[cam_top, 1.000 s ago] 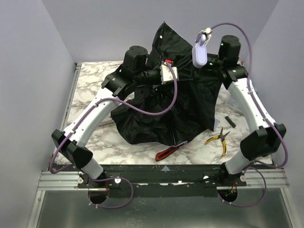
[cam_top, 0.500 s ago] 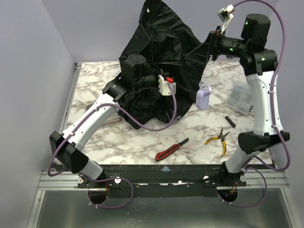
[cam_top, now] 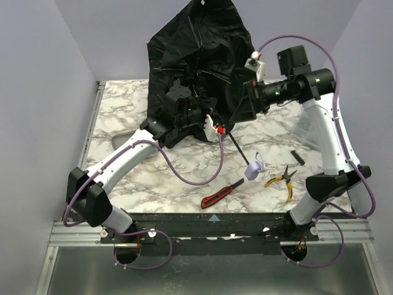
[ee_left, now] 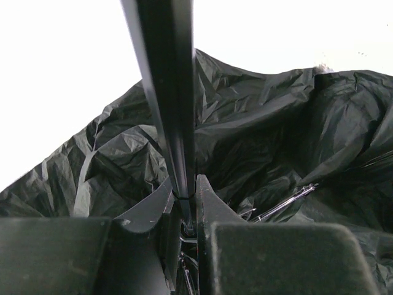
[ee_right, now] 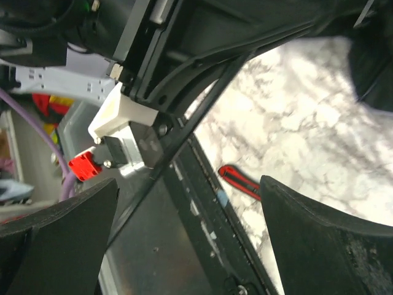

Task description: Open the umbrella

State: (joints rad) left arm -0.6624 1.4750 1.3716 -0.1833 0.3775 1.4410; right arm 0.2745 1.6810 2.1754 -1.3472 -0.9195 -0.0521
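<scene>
At back centre of the table [cam_top: 123,117], umbrella [cam_top: 196,55] canopy stands raised, black lining toward the top camera, fabric crumpled. Its shaft [cam_top: 236,146] slants down to the front right, with the lavender handle [cam_top: 253,168] at the low end, near the pliers [cam_top: 281,179]; table contact unclear. Left gripper [ee_left: 184,200] is clamped on the shaft just below the canopy. Right gripper [ee_right: 187,184] has jaws wide apart beside the canopy's right edge, holding nothing. Utility knife [cam_top: 222,193] lies near the front edge.

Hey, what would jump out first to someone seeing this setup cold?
A big black umbrella towers over the back of the table, its shaft clamped in the left gripper. Its lavender handle ends low toward front right, beside yellow pliers, and the right gripper stands open at the canopy's edge.
</scene>
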